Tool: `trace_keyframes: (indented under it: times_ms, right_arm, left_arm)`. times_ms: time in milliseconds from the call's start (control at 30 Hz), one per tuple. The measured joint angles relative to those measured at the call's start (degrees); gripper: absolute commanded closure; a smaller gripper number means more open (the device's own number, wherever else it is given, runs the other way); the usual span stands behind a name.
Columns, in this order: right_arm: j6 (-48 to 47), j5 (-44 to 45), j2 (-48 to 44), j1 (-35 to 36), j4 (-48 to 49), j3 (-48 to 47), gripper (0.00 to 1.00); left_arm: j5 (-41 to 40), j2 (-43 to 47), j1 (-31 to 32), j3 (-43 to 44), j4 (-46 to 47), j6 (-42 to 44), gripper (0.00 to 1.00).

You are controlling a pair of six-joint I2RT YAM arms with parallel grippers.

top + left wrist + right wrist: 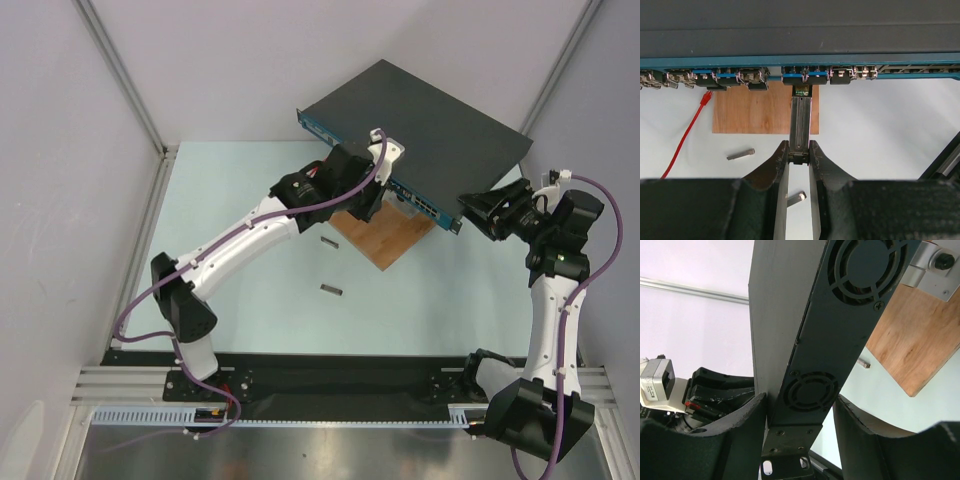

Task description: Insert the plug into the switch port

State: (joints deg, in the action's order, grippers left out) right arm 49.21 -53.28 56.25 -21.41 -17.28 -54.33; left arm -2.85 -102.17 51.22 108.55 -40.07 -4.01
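The switch (420, 120) is a flat dark-grey box at the back, raised well above the table, part of it over a wooden board. Its blue front face (920, 75) carries a row of small sockets. In the left wrist view, my left gripper (799, 150) is shut on the near end of a long metal plug (801, 120). The plug points straight at the switch (800, 30), and its far tip meets the mouth of one socket. My right gripper (800, 399) straddles the near right corner of the switch (840, 315), a finger against each flat side, by the fan grilles.
The brown wooden board (385, 240) lies under the switch's front edge. Two loose metal plugs (330, 243) (332, 289) lie on the pale table in front of it. A red cable (687, 135) hangs from a left-hand socket. Enclosure walls stand close on both sides.
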Motion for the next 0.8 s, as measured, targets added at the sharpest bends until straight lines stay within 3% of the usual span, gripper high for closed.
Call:
trace_keyframes:
  times_ms: [800]
  right_arm:
    - [-0.3,-0.2,0.2,0.0,-0.2,0.0,0.65]
  left_arm:
    - [0.1,-0.9,-1.2,0.0,0.6,0.0,1.00]
